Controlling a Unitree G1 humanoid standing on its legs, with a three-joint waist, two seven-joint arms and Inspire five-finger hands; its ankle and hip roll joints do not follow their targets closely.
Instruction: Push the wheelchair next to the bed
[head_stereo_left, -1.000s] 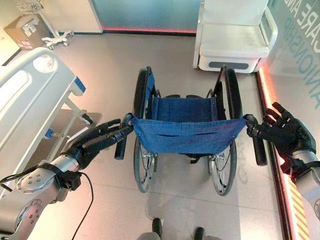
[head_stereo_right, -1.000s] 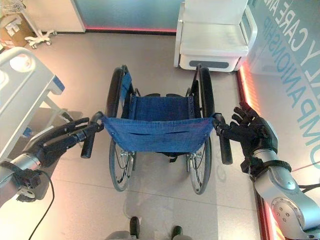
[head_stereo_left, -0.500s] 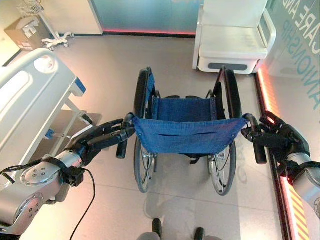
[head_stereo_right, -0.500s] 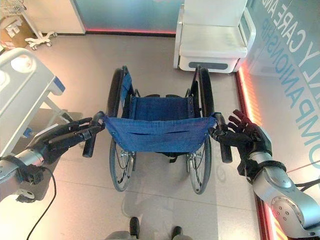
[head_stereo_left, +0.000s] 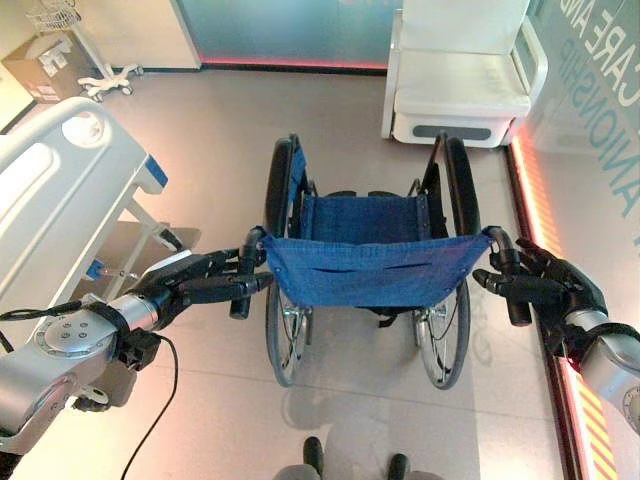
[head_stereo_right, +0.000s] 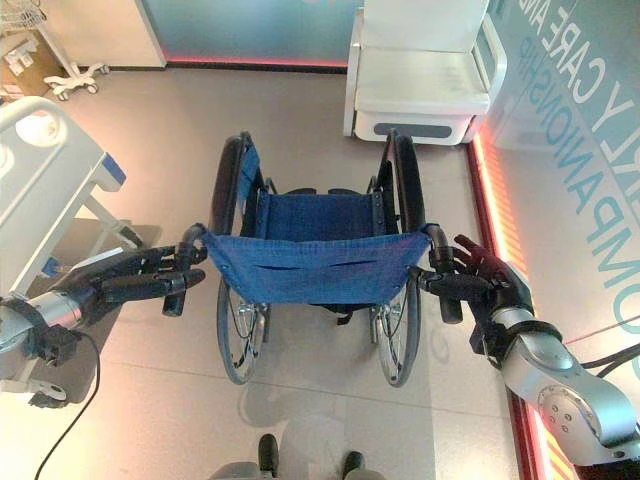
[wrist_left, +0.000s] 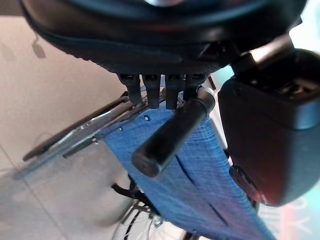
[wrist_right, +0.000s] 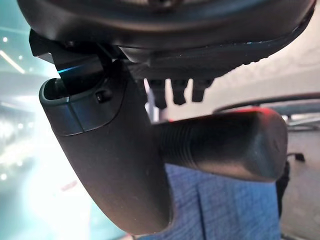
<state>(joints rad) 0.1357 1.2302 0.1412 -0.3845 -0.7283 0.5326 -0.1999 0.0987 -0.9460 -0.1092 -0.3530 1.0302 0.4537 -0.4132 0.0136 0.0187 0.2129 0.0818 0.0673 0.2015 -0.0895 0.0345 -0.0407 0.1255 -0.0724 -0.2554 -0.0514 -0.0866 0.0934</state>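
I see the wheelchair (head_stereo_left: 368, 262) in the middle of the floor, with its back to me. The bed (head_stereo_left: 62, 200) is on the left, a little apart from it. My left hand (head_stereo_left: 196, 284) is at, but not yet closed round, the left push handle (head_stereo_left: 243, 290). My right hand (head_stereo_left: 545, 290) is curling round the right push handle (head_stereo_left: 513, 290). I think the chair is heavy but rolls easily on its big wheels. The blue cloth back (head_stereo_left: 372, 268) is soft, so I should push on the stiff black handles, not the cloth. A white armchair (head_stereo_left: 462, 70) stands far ahead.
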